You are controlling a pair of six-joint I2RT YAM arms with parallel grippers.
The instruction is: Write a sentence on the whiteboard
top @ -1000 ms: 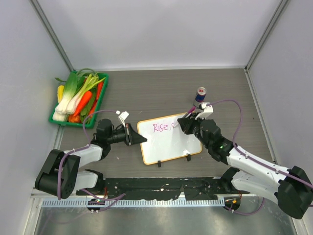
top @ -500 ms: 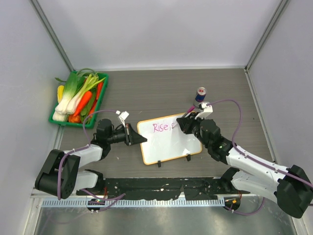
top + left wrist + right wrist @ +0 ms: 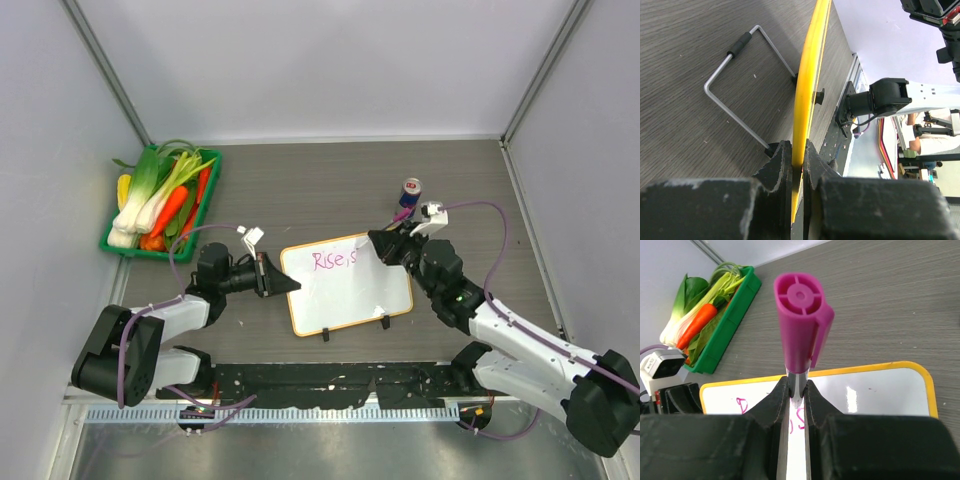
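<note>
whiteboard (image 3: 347, 283) sat mid-table, long side slightly skewed, orange frame, two black clip feet (image 3: 325, 334) on the near long edge. the sentence (image 3: 333, 261) was in the upper left part of the board, pink marker, read roughly "Rise, s", rest of the surface blank

left gripper (image 3: 285, 283) was at the board's left short edge, fingers pressed together on the frame. left wrist view had the orange rim running edge-on straight up from between the two black fingers (image 3: 782, 162). bent wire stand (image 3: 730, 95) with a black sleeve lay against the wood on the board's underside, its ends at the black feet

right gripper (image 3: 380, 240) was over the board's top right corner, pinching a magenta marker (image 3: 800, 320). right wrist view: cap end pointed at the camera, barrel clamped between the fingers, pink strokes on the board just below. marker tip hidden by the fingers, couldn't tell if it touched the board

blue and red can (image 3: 410, 192) stood upright just beyond the right gripper, off the board. green tray (image 3: 205, 205) at far left of the table (image 3: 300, 190), well apart from the board, held leek, carrot, leafy greens and something yellow
</note>
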